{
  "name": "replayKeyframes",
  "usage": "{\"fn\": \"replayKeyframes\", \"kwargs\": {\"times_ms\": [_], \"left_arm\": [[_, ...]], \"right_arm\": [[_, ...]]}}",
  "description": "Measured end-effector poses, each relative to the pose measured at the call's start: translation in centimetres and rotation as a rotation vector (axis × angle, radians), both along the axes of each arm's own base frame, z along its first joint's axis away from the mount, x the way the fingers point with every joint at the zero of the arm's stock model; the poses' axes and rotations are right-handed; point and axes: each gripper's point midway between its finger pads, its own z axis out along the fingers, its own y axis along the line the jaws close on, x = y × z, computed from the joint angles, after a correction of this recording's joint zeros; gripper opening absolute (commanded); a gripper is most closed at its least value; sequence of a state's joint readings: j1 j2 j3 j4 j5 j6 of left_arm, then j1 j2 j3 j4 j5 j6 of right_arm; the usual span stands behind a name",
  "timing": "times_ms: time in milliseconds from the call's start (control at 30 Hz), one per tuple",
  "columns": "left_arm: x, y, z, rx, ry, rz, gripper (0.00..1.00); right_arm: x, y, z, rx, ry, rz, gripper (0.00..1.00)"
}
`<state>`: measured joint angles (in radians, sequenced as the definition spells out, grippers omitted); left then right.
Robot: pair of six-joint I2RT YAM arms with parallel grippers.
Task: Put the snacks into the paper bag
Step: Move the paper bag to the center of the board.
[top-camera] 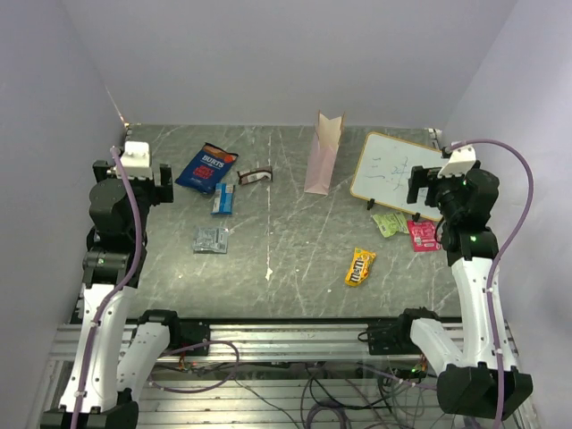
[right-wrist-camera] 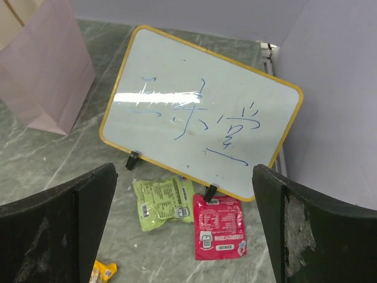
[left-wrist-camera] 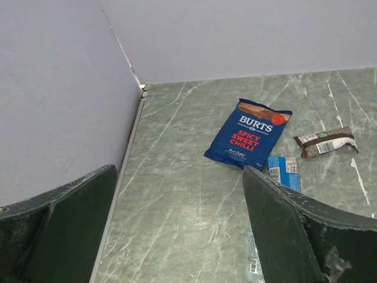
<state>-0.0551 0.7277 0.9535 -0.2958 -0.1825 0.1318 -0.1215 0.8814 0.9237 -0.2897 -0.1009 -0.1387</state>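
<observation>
Grey-green table (top-camera: 295,250) is being viewed from above. Seven snacks (top-camera: 360,266) are lying scattered toward its left and right edges, none bagged, and the paper bag (top-camera: 323,154) is standing near the far edge. Left gripper (left-wrist-camera: 179,171) and right gripper (right-wrist-camera: 182,177) are being held wide open, empty. A first pickup is seemingly being prepared.

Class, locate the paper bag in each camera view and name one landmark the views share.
Top external: paper bag stands upper centre, left of the whiteboard.
Left wrist: not in view.
Right wrist: top-left corner, cut by the frame edge.
Shared landmark: the whiteboard, right of the bag in both.
</observation>
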Motion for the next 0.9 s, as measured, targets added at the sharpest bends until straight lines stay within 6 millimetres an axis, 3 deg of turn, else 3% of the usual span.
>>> {"fn": "replayKeyframes", "kwargs": {"times_ms": [300, 700, 900], "left_arm": [[-0.5, -0.5, -1.0, 0.014, 0.031, -0.045, 0.99], [-0.5, -1.2, -2.3, 0.022, 0.068, -0.096, 0.99], [-0.4, -2.0, -4.0, 0.020, 0.105, -0.145, 0.99]], "right_arm": [[-0.7, 1.0, -1.0, 0.034, 0.048, 0.070, 1.00], [-0.9, 2.1, -0.8, 0.033, 0.071, 0.130, 1.00], [0.1, 4.7, -0.2, 0.008, 0.077, 0.206, 1.00]]}}
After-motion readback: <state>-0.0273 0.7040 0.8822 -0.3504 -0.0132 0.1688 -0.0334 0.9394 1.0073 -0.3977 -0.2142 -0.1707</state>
